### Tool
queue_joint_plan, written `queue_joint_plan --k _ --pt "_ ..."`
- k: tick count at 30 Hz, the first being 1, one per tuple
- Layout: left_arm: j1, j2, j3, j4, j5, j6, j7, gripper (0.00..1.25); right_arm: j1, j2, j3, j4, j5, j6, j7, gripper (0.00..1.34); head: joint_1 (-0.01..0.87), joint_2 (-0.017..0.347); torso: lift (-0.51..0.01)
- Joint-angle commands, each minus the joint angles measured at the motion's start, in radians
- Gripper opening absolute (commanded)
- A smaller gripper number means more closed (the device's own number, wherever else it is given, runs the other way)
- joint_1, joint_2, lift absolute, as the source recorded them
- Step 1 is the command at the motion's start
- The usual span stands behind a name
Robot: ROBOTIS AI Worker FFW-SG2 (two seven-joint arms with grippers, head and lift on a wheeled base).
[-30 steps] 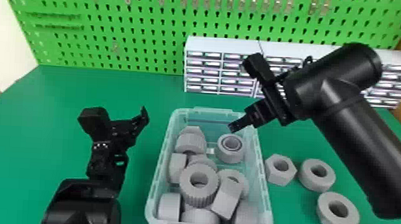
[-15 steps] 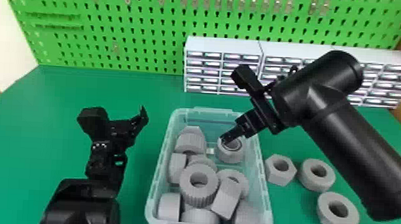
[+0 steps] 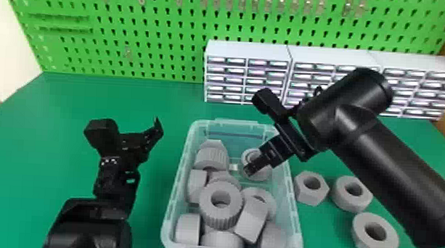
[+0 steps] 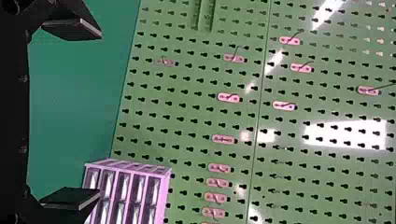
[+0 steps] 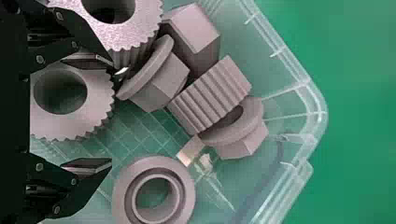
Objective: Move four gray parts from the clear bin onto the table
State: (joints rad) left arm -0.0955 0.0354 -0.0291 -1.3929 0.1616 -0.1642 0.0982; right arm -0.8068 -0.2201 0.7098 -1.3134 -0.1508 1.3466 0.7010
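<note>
Over the right back of the clear bin [image 3: 297, 223], my right gripper [image 3: 249, 169] stands in front of a round gray part [image 3: 247, 156]. In the right wrist view the right gripper [image 5: 112, 114] is open, with a ribbed gray part [image 5: 100, 112] near one finger and the ring-shaped gray part [image 5: 122, 196] beyond the other. Several more gray parts [image 3: 210, 209] lie piled in the bin. My left gripper [image 3: 134, 128] is parked left of the bin; in the left wrist view the left gripper [image 4: 99, 114] is open with nothing between its fingers.
Three gray parts, a hex nut [image 3: 300, 192], a round one [image 3: 360, 203] and a flanged one [image 3: 363, 239], lie on the green table [image 3: 175, 101] right of the bin. White drawer cabinets [image 3: 249, 50] stand behind, before a green pegboard [image 3: 157, 38].
My right gripper has moved left and toward the front, lower over the round part at the bin's right back. The left arm has kept still.
</note>
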Motion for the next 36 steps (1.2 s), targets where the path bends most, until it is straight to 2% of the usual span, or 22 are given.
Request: queue_joint_plan --k 1,25,36 --pt "0.0 0.001 0.0 0.0 0.003 0.0 0.0 1.15 0.009 -0.008 0.013 0.002 -0.004 0.006 0.0 0.83 0.693 0.072 -0.052" --pt "-0.004 0.003 -0.002 0.0 0.006 -0.001 0.0 1.15 0.023 -0.035 0.049 0.011 -0.004 0.036 0.0 0.83 0.693 0.072 -0.052" --pt "-0.007 0.003 -0.002 0.0 0.006 -0.001 0.0 1.15 0.006 -0.047 0.094 0.037 -0.018 0.028 0.0 0.83 0.693 0.072 -0.052"
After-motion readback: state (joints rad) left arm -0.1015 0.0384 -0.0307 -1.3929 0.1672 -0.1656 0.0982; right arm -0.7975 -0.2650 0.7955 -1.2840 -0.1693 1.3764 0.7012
